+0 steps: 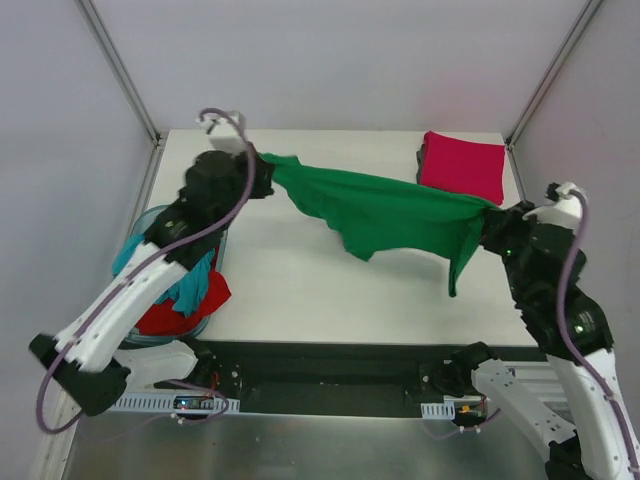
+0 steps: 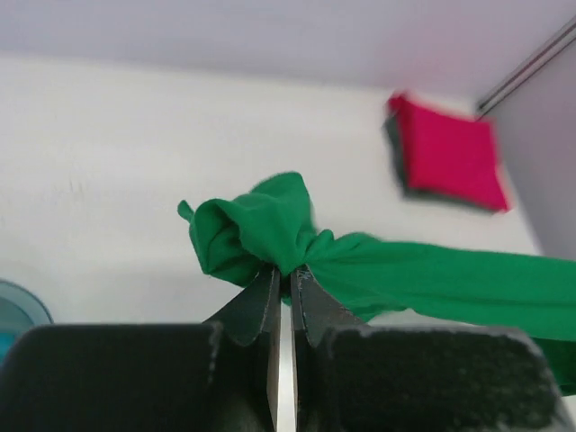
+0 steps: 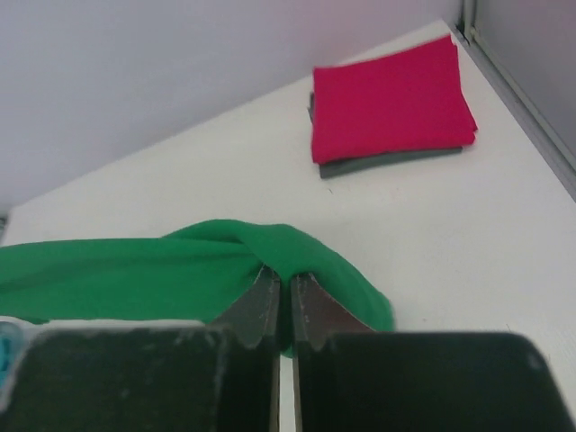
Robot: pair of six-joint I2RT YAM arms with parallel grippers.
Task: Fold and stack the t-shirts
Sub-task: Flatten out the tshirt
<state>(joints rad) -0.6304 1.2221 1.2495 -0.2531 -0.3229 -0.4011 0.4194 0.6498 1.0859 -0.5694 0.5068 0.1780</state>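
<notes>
The bright green t-shirt (image 1: 385, 212) hangs stretched in the air between both grippers, above the white table (image 1: 300, 290). My left gripper (image 1: 262, 170) is shut on its far left end (image 2: 261, 225). My right gripper (image 1: 490, 215) is shut on its right end (image 3: 270, 247), with a flap hanging below. A folded crimson-pink t-shirt (image 1: 462, 165) lies on a folded dark grey t-shirt (image 3: 387, 162) at the far right corner. The teal t-shirt (image 1: 190, 285) and the red t-shirt (image 1: 175, 310) lie bunched in the tub at the left.
The translucent pale-blue tub (image 1: 150, 218) stands at the table's left edge under my left arm. Metal frame posts (image 1: 125, 75) rise at the back corners. A black strip (image 1: 330, 365) runs along the near edge between the arm bases.
</notes>
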